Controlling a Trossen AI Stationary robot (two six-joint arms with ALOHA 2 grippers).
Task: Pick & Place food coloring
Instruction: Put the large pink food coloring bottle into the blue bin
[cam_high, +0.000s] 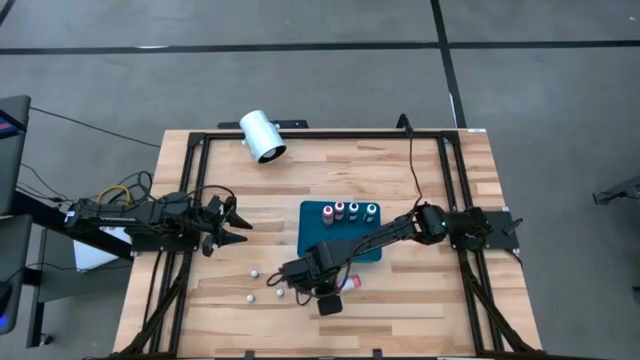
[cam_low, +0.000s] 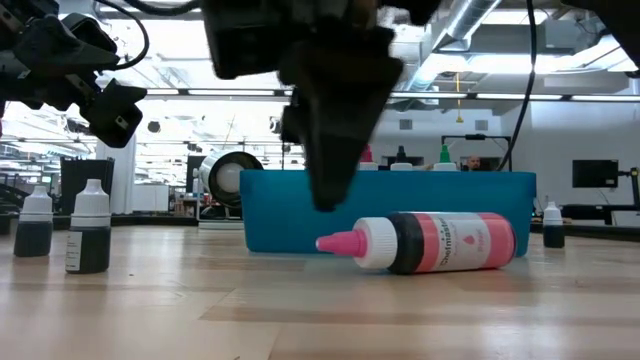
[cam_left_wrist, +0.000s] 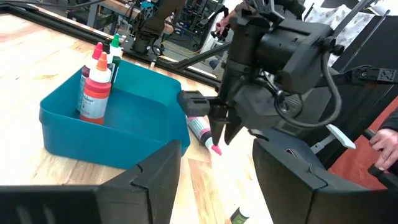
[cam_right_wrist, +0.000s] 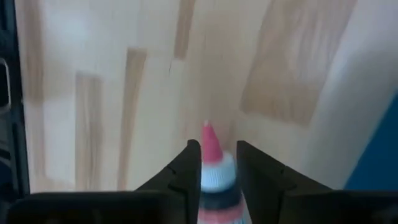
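My right end effector (cam_right_wrist: 217, 171) hangs low over the bench (cam_high: 420, 290), its fingers parted a little on either side of the pink-tipped food coloring bottle (cam_low: 420, 242), which lies on its side just in front of the blue tray (cam_low: 390, 205); whether they press it I cannot tell. Four more bottles (cam_high: 349, 211) stand in the tray's far row. Only the low view shows two dark bottles (cam_low: 88, 228) standing nearby, while my left end effector (cam_high: 232, 225) waits partly open and empty at the left side.
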